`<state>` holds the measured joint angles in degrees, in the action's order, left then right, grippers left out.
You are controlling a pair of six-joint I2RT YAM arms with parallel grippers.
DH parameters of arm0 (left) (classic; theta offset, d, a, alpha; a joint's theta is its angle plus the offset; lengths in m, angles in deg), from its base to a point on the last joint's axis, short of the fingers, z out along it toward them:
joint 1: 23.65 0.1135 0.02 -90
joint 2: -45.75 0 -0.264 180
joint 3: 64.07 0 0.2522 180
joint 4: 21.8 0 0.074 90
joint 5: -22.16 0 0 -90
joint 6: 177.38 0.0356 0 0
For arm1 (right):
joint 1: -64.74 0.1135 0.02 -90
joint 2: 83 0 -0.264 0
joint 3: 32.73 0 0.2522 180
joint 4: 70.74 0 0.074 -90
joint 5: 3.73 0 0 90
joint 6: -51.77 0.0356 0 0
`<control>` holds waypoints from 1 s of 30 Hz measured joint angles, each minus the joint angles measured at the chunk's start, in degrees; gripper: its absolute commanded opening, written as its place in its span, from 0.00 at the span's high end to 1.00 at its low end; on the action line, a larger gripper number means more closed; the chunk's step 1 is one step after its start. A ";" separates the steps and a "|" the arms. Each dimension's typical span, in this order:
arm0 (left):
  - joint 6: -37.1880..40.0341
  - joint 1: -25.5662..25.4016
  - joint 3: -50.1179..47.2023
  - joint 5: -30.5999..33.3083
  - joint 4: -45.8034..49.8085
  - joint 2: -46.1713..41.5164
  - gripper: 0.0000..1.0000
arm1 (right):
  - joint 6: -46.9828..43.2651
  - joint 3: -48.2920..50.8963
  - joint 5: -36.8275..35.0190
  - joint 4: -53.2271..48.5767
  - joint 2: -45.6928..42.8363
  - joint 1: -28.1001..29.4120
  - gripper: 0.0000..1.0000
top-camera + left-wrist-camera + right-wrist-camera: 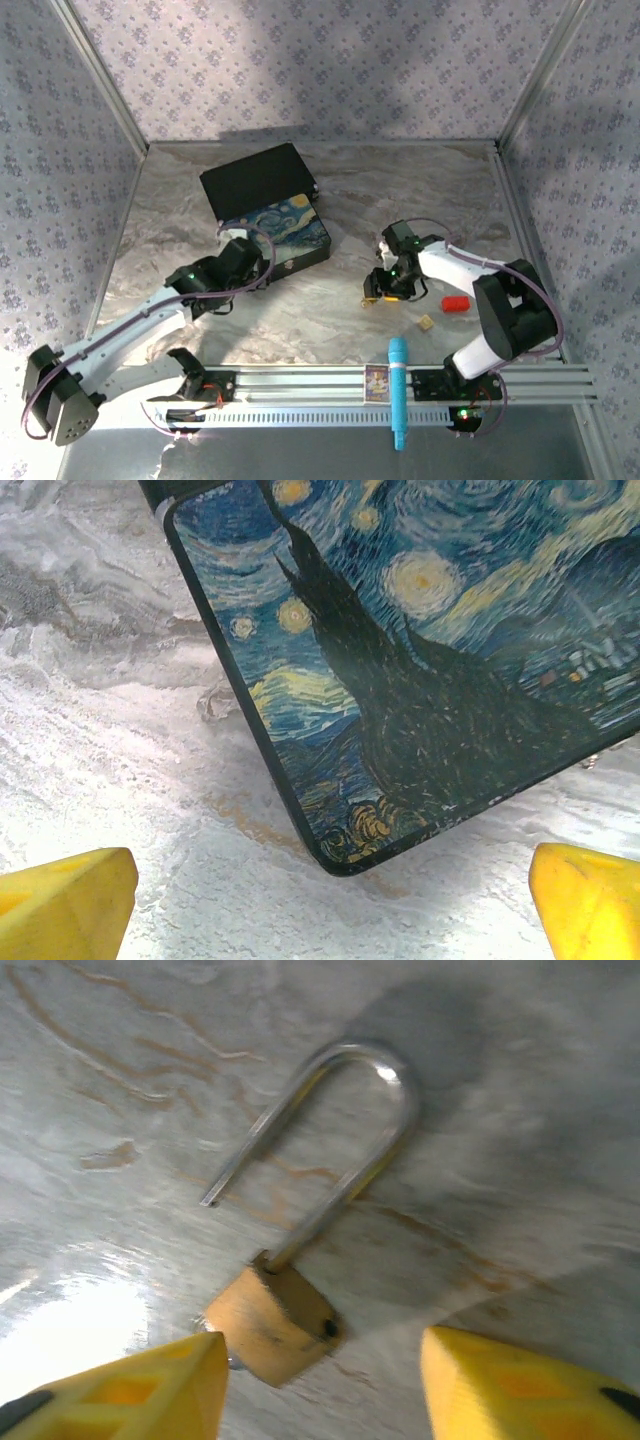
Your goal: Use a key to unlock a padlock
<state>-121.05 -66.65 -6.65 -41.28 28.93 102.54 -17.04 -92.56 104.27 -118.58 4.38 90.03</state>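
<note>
The small brass padlock (270,1322) lies on the marble table. Its silvery shackle (350,1120) is swung out, with one leg free of the body. My right gripper (325,1380) hangs just over it, open, and the brass body sits close to the left yellow fingertip (150,1390). A silvery speck (232,1362) peeks out beside that fingertip; I cannot tell whether it is the key. From above, the padlock (372,298) lies under the right gripper (385,285). My left gripper (330,900) is open over the table, near a corner of the starry-night box (420,660).
The starry-night box (290,232) lies back left with its black lid (258,178) behind it. A red piece (455,303) and a small tan cube (427,322) lie right of the padlock. A blue pen-like tube (397,390) and a card (376,382) rest on the front rail.
</note>
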 measured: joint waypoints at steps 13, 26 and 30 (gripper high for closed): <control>4.83 23.58 -3.06 1.49 -9.25 -9.16 0.00 | -5.33 -3.45 -26.49 3.02 -19.96 -4.00 0.01; 14.19 34.82 -19.98 11.41 -41.13 2.54 0.00 | -16.00 10.80 -31.34 34.49 -11.98 -23.39 0.02; 18.08 36.17 -21.42 10.27 -51.69 10.51 0.00 | -17.29 18.58 -30.84 47.69 -10.97 -25.51 0.03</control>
<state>-102.98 -30.48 -28.07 -31.00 -22.76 113.06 -34.33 -73.98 73.43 -70.89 -6.59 64.53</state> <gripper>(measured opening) 0.994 0.972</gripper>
